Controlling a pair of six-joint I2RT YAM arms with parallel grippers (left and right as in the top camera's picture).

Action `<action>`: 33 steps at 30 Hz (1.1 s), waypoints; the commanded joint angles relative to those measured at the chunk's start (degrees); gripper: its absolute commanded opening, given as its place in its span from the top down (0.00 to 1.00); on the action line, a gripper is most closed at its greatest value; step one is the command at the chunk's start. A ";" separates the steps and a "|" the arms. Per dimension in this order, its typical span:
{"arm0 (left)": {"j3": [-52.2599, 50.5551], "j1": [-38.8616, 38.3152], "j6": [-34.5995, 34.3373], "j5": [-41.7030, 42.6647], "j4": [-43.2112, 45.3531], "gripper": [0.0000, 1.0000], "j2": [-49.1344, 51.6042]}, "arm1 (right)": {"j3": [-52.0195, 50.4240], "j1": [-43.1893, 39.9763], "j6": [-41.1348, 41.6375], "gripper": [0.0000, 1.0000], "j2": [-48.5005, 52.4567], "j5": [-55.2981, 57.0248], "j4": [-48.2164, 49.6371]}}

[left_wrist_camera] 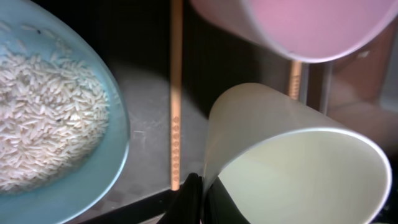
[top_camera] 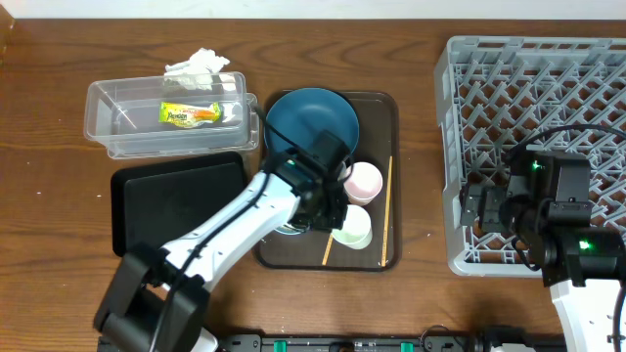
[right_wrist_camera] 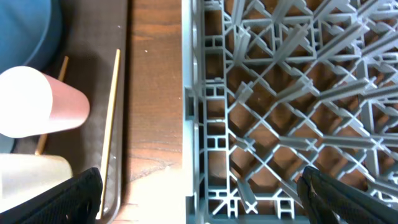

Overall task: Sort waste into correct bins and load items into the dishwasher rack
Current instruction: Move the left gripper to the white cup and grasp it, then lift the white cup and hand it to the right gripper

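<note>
My left gripper (top_camera: 331, 210) (left_wrist_camera: 202, 200) is shut on the rim of the pale green cup (top_camera: 354, 229) (left_wrist_camera: 298, 168), which stands upright on the brown serving tray (top_camera: 377, 108). The pink cup (top_camera: 364, 181) (left_wrist_camera: 311, 25) lies just beyond it. The pale blue bowl (left_wrist_camera: 115, 162) holds the rice (left_wrist_camera: 43, 112) and is mostly under my arm in the overhead view. The dark blue plate (top_camera: 313, 122) and two chopsticks (top_camera: 387, 210) (left_wrist_camera: 176, 93) are on the same tray. The snack wrapper (top_camera: 191, 113) lies in the clear tub (top_camera: 108, 122). The tissue (top_camera: 201, 65) is behind the tub. My right gripper (top_camera: 479, 210) (right_wrist_camera: 202, 199) is open over the rack's (top_camera: 538, 59) (right_wrist_camera: 298, 93) left wall.
The black tray (top_camera: 181, 191) sits in front of the clear tub, left of the serving tray. A strip of bare wooden table (top_camera: 421, 176) (right_wrist_camera: 155, 93) separates the serving tray from the rack. The right wrist view also shows the pink cup (right_wrist_camera: 37, 102) and a chopstick (right_wrist_camera: 112, 124).
</note>
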 commanded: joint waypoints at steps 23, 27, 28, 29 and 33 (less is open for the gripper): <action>-0.15 17.68 -8.13 51.67 28.37 0.94 -5.55 | 1.11 -1.75 -23.93 0.01 9.88 -67.76 10.12; -0.15 15.63 -8.63 51.63 29.07 0.94 -4.52 | 1.11 -1.75 -24.15 0.01 10.47 -67.80 10.71; -0.15 15.10 -8.79 51.63 29.11 0.94 -4.44 | 1.11 -1.75 -24.37 0.01 10.47 -67.78 10.97; -0.15 14.67 -8.79 51.63 29.16 0.94 -4.44 | 1.11 -1.75 -24.37 0.01 10.47 -67.78 11.43; -0.15 13.53 -9.60 51.71 29.73 0.94 -4.44 | 1.11 -1.75 -24.35 0.01 10.47 -67.78 13.16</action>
